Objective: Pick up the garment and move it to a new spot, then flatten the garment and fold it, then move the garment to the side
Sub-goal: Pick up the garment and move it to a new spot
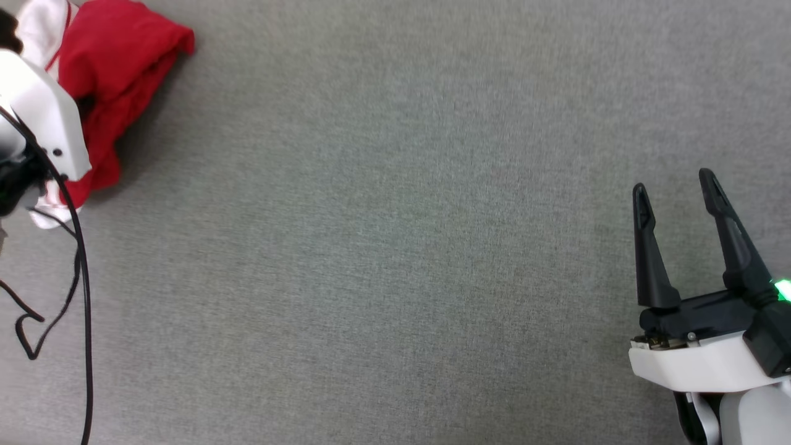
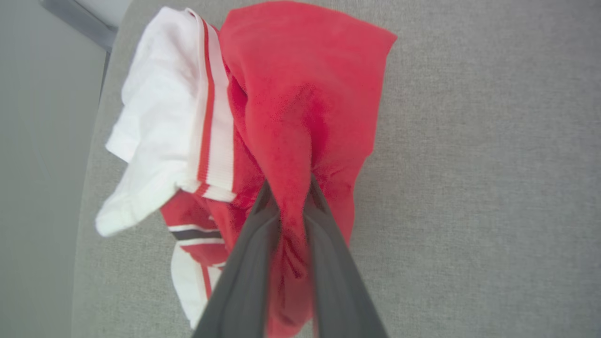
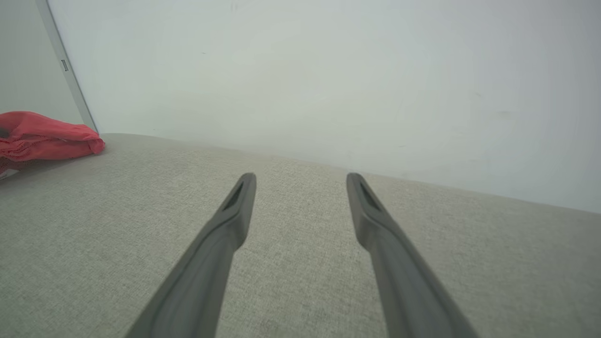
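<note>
Far left, head view: the garment (image 1: 123,62) is seen bunched at the upper left corner of the grey cloth surface (image 1: 395,259), mostly red, with a white patch at its top left. It is partly covered by the pale left forearm (image 1: 43,117), from which a black cable (image 1: 83,296) is looped down the left edge. Left wrist view: the left gripper (image 2: 289,185) is found pinched onto a ridge of red cloth, which is squeezed between the two dark fingers (image 2: 244,272). Left of that ridge a white sleeve (image 2: 155,131) is noted, edged by red-and-white striped trim (image 2: 209,117). Below it a black, white-outlined mark (image 2: 195,234) is exposed. The heap is placed close to the surface's rounded edge; whether it is lifted clear cannot be told. Centre: bare grey weave is recorded between the arms. Right, head view: the right gripper (image 1: 673,182) is seen at the lower right, well apart from the garment, its fingers spread with nothing between them and a green light (image 1: 783,289) lit at its base. Right wrist view: the same spread is confirmed over the surface, a pale wall (image 3: 328,70) is noted behind, and the garment is glimpsed as a red heap at far left.
</note>
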Motion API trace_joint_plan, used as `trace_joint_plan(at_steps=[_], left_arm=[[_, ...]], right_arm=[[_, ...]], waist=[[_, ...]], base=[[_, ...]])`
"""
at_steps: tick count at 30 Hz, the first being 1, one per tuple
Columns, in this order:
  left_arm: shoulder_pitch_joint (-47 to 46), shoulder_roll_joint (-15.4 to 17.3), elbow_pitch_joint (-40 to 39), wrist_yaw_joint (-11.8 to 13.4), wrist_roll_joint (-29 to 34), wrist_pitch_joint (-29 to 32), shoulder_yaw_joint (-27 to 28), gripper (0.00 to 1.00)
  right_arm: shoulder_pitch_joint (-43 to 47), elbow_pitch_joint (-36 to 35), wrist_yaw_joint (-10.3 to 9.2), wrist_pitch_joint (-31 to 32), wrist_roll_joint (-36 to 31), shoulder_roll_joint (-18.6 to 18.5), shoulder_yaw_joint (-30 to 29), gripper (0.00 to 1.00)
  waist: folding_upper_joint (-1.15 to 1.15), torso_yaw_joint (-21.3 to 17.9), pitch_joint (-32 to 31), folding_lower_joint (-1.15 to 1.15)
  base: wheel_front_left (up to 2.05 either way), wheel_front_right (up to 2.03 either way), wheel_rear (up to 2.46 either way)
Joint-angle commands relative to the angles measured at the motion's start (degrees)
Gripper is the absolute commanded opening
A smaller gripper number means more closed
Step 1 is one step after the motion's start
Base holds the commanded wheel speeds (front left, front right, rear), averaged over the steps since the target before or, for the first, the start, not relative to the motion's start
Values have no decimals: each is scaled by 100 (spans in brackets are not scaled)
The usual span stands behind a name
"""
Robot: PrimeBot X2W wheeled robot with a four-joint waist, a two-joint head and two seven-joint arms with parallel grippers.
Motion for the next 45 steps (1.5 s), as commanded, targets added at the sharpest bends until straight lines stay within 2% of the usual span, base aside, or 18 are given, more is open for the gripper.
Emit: trace_joint_plan(at_steps=[1,5,9,17,28,37,42,45], left_arm=[[-61,59,-141,0,26,-165,-160,0],[-211,188,-588,0,67,-457,-563,0],[-277,159,-1046,0,126,-660,-975,0],[-380,-199,-1920,0,359,-834,-1653,0],[-439,-1086,-2715,0,535,-891,-2968,0],[-271,-1936,-2431,0,360,-1210,-4280,0],[100,-2281,-2205,0,306,-1223,-4489,0],[577,-2478,-2160,-1,463,-1014,-4524,0]], right_arm=[[85,29,-5,-16,49,23,10,100],[149,131,-5,-16,99,49,29,100],[233,186,-5,-16,157,64,41,100],[354,232,-4,-16,406,69,14,100],[297,230,-4,-16,606,70,-62,100],[261,225,-5,-16,742,69,-126,100],[275,222,-5,-16,760,69,-155,100],[290,215,-5,-16,755,70,-169,100]], waist=[[0,52,-313,0],[0,57,-634,0],[0,-24,-909,0],[0,-407,-1250,0],[0,-1116,-1262,0],[0,-1535,-1089,0],[0,-1608,-1042,0],[0,-1624,-1012,0]], base=[[0,0,0],[0,0,0],[0,0,0],[0,0,0],[0,0,0],[0,0,0],[0,0,0],[0,0,0]])
